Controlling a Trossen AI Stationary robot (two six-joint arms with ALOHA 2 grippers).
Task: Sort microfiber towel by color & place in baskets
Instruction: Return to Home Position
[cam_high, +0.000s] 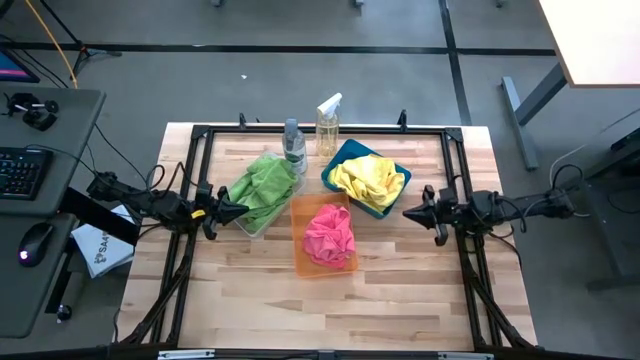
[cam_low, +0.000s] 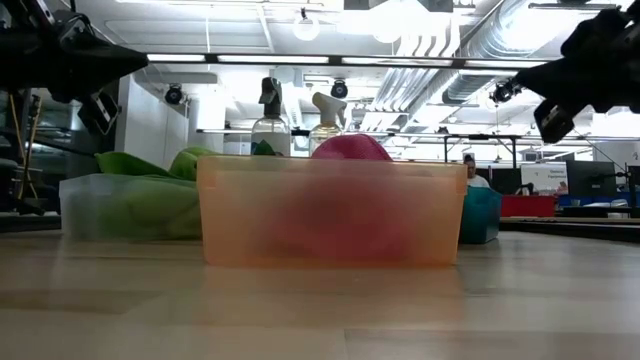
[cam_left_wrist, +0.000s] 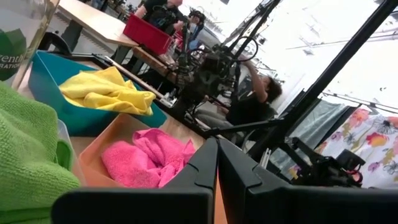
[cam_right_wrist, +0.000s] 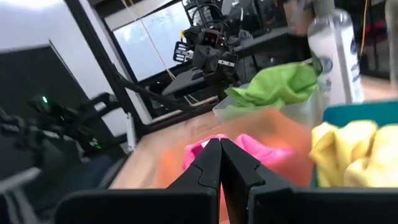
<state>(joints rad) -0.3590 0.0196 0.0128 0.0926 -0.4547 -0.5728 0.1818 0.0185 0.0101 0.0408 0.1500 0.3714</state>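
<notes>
- Table front: bare wood (cam_high: 330, 310), nothing loose there to catch on.
- Orange bin (cam_high: 303, 266) sits nearest the front edge with the pink towel (cam_high: 330, 235) bunched inside, all within the rim.
- Left gripper (cam_high: 238, 210) is just beside the clear bin (cam_high: 249, 229), tip pointing at it. Fingers are pressed flat together in its wrist view, nothing between them.
- Right gripper (cam_high: 410, 212) is level with it on the far side, near the teal bin (cam_high: 373, 211) but apart from it. Jaws are fully closed and it's empty too.
- Green towels (cam_high: 265, 185) are heaped in the clear bin and mounded above the rim. That's the snag risk on the left side.
- Yellow towel (cam_high: 368, 180) is in the teal bin, further back.
- Two spray bottles (cam_high: 294, 145) stand at the back edge, touching or nearly touching the bins.
- My read: sort looks complete, only the homing is left.
- To do it well, pull each arm straight back along its own axis, away from the bins.
- Keep the jaws shut and don't sweep sideways over the green pile.
- Keep the wrists at the current height until they're clear of the rims.
</notes>
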